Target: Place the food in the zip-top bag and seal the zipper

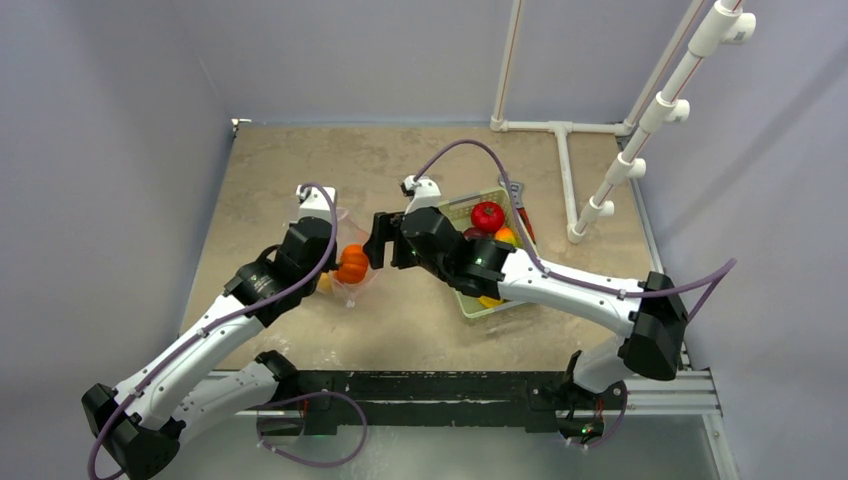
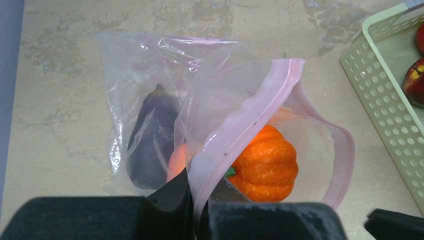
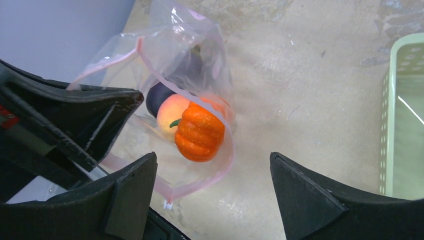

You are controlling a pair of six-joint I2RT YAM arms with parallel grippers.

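The left gripper [image 2: 200, 202] is clamped on the pink zipper [image 2: 250, 125], holding the bag [image 2: 135, 70] open near the middle of the surface [image 1: 420, 325]. A pumpkin [image 2: 265, 165] and an eggplant [image 2: 150, 145] sit inside. The right gripper [image 3: 212, 167] hovers over the mouth, jaws apart and empty. Beyond, the basket [image 2: 395, 120] holds a tomato [image 1: 488, 215]. If the strip slips from the left gripper, the mouth may sag and spill the pumpkin.
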